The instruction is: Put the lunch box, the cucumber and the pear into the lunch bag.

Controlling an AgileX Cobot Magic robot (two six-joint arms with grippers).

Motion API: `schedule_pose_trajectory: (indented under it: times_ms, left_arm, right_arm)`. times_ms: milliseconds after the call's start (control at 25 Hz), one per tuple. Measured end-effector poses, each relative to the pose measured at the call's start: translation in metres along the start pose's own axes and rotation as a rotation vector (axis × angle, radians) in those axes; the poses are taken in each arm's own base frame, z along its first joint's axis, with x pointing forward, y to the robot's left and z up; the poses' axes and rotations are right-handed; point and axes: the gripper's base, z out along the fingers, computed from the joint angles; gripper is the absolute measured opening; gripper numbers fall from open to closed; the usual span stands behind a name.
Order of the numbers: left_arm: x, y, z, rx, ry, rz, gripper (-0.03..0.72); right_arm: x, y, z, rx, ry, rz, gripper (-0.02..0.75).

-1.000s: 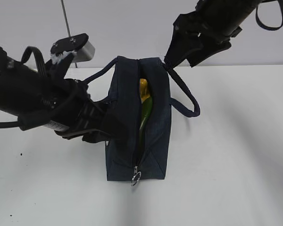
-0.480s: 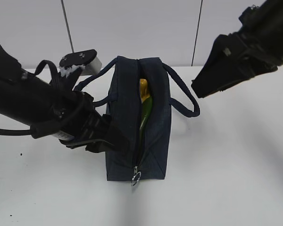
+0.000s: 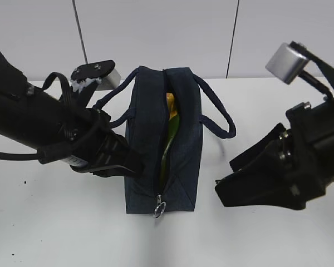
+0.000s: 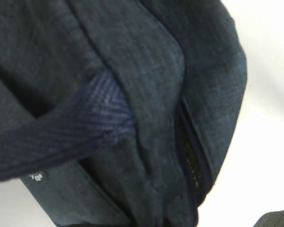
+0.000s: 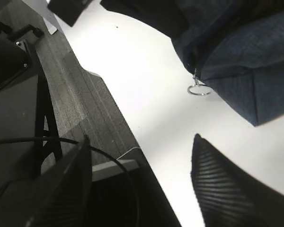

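Note:
The navy lunch bag [image 3: 183, 139] stands mid-table, its top zipper open. The yellow pear [image 3: 170, 104] and the green cucumber [image 3: 168, 139] show in the slit. The lunch box is hidden. The metal ring pull [image 3: 159, 209] hangs at the bag's near end and also shows in the right wrist view [image 5: 199, 90]. My left gripper [image 3: 129, 164] is against the bag's left side. Bunched bag fabric [image 4: 146, 142] fills the left wrist view and hides the fingers. My right gripper [image 3: 222, 179] is open and empty, right of the bag's near end, with fingers [image 5: 217, 189] above the table.
The bag's two looped handles [image 3: 220, 119] hang out to either side. The right wrist view shows the white table's edge [image 5: 132, 137], with grey floor, a black cable [image 5: 109, 156] and a dark stand beyond it. A pale wall is behind the table.
My right arm has swung from behind the bag to above the table at the bag's near right, jaws open. My left arm has stayed against the bag.

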Motion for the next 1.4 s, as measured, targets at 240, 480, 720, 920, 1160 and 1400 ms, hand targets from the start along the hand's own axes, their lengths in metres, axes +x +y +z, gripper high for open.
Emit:
schedule_pose_trajectory:
  times_ms: [240, 480, 720, 920, 1160, 1400]
  left_arm:
    - [0.0, 0.0, 0.0, -0.001, -0.001, 0.0, -0.008]
    - [0.0, 0.0, 0.0, -0.001, -0.001, 0.0, -0.008]
    - [0.0, 0.0, 0.0, -0.002, -0.003, 0.0, -0.008]
    - [0.0, 0.0, 0.0, -0.003, -0.004, 0.0, -0.01]
    - [0.0, 0.0, 0.0, -0.003, -0.004, 0.0, -0.01]
    - [0.0, 0.0, 0.0, -0.003, -0.004, 0.0, -0.01]
  right_arm:
    - [0.016, 0.001, 0.015, -0.05, -0.137, -0.151, 0.503]
    - [0.014, 0.001, 0.016, -0.05, -0.191, -0.15, 0.503]
    - [0.009, 0.003, 0.015, -0.067, -0.256, -0.1, 0.503]
    - [0.009, 0.004, 0.015, -0.081, -0.254, -0.102, 0.503]
    - [0.017, -0.005, 0.027, -0.085, -0.199, -0.152, 0.503]
    - [0.031, -0.027, 0.054, -0.113, -0.147, -0.166, 0.503]
